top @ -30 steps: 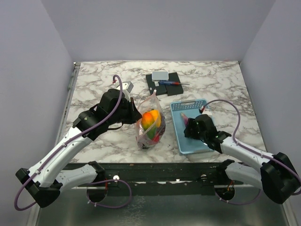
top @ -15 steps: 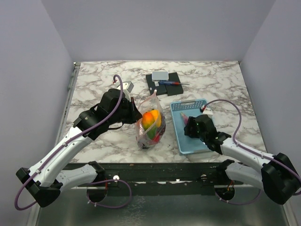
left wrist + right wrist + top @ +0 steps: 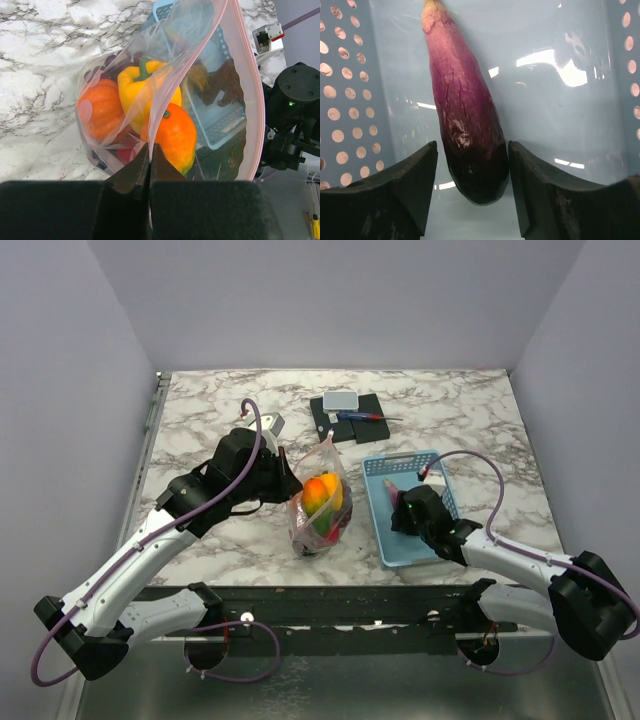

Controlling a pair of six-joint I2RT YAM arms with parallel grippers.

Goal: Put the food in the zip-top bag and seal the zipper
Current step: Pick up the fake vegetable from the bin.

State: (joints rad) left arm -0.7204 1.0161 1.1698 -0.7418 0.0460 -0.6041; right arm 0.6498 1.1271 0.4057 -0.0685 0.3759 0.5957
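Pink-tinted zip-top bag [image 3: 320, 502], centre frame, is holding orange and yellow food [image 3: 167, 135]; left hand [image 3: 150, 150] is clenching its edge. Right hand [image 3: 471, 150] is bracketing a purple eggplant [image 3: 462, 110] in the blue basket [image 3: 432, 464], centre-right; grip cannot be told.

The top external camera sits high behind the arm bases. It looks down and forward on the whole marble table [image 3: 450, 410], with the light-blue basket [image 3: 402, 461] on the right part. The left wrist camera looks over the left gripper [image 3: 149, 150], very near the zip-top bag [image 3: 165, 50], and sees this basket through the plastic. The right wrist camera looks along the right gripper [image 3: 472, 145] into the same basket, close on a purple eggplant [image 3: 465, 115].
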